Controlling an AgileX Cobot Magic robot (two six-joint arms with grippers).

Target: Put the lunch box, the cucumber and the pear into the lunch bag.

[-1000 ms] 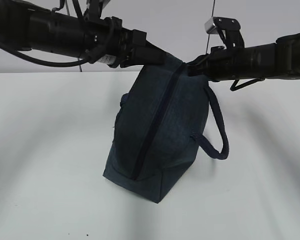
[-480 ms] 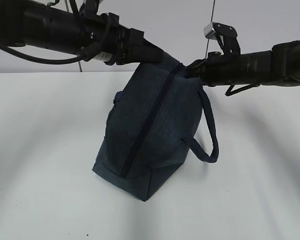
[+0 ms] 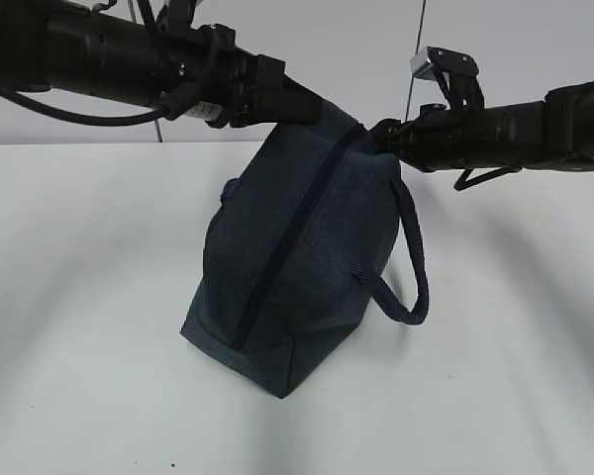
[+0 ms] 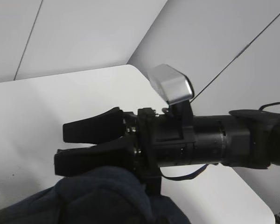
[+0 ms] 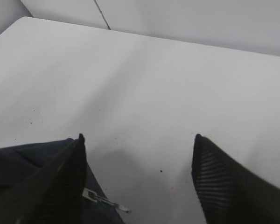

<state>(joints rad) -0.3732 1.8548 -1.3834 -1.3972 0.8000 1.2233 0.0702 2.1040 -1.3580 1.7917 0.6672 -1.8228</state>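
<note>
The navy lunch bag [image 3: 297, 257] stands tilted on the white table [image 3: 79, 297], and its dark zipper [image 3: 287, 247] runs down the front. My left gripper [image 3: 312, 109] grips the bag's top left corner; in the left wrist view the bag fabric [image 4: 98, 196] hides its jaws. My right gripper [image 3: 384, 134] is at the bag's top right end, with its fingers wide apart over bare table [image 5: 139, 137]. The metal zipper pull [image 5: 105, 200] hangs free beside its left finger. The lunch box, cucumber and pear are out of view.
The bag's padded loop handle [image 3: 416, 267] hangs out to the right. The right arm with its silver camera [image 4: 170, 84] crosses the left wrist view. White table surface surrounds the bag on all sides.
The bag's base has slid left and the bag leans more. The right gripper has opened at the bag's top. The left gripper stays on its corner.
</note>
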